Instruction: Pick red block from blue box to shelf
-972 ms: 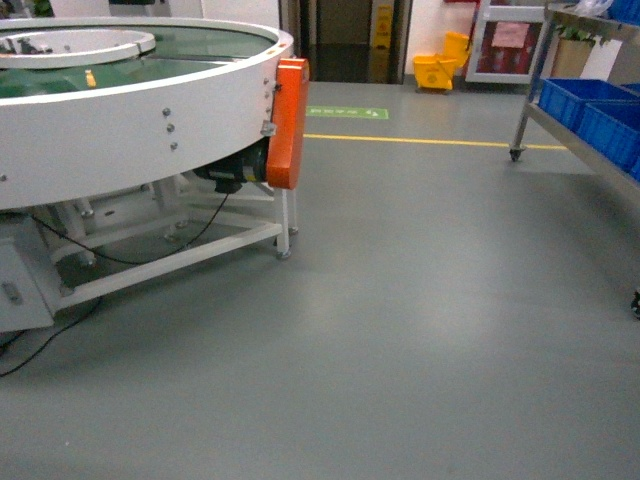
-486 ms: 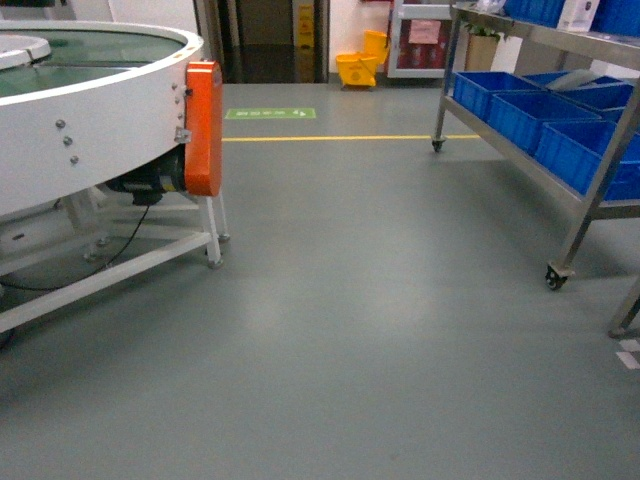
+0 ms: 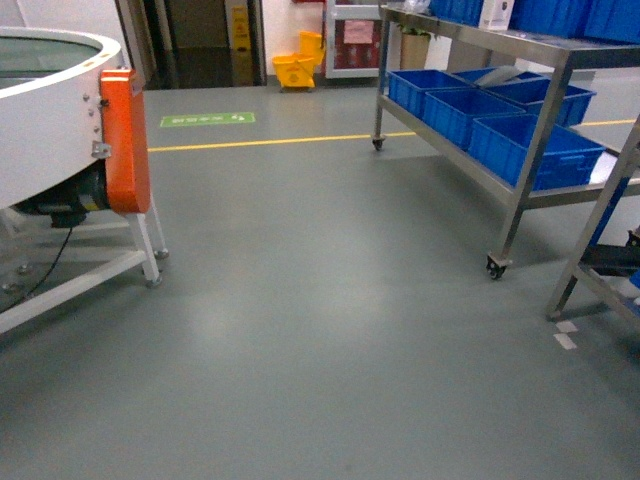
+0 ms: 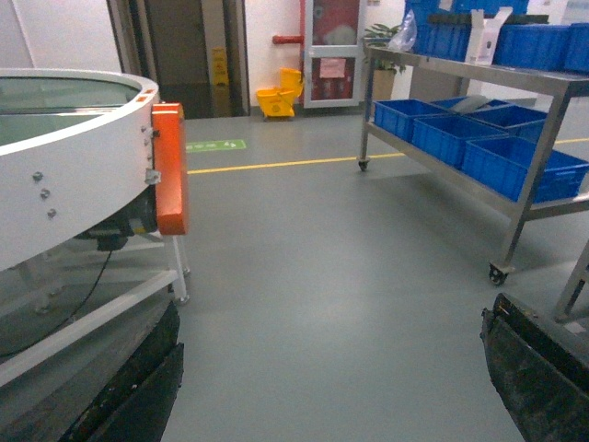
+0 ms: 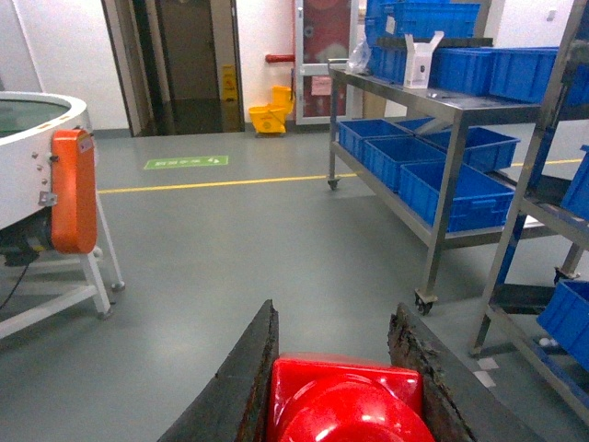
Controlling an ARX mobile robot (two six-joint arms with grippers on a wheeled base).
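Observation:
The red block, glossy with a round stud, sits between the two dark fingers of my right gripper, which is shut on it above the grey floor. My left gripper is open, its fingers wide apart with only floor between them. The steel shelf stands at the right in the head view, and it also shows as the shelf in the left wrist view and the shelf in the right wrist view. Blue boxes are in view. Neither gripper shows in the head view.
Dark blue ribbed crates fill the shelf's lower tier. A round white table with an orange cover stands at the left on white legs. A second steel rack is at the far right. A yellow mop bucket stands by the doorway.
The head view has swung to the right: the round white table slid toward the left edge and the steel shelf with its crates came fully into view.

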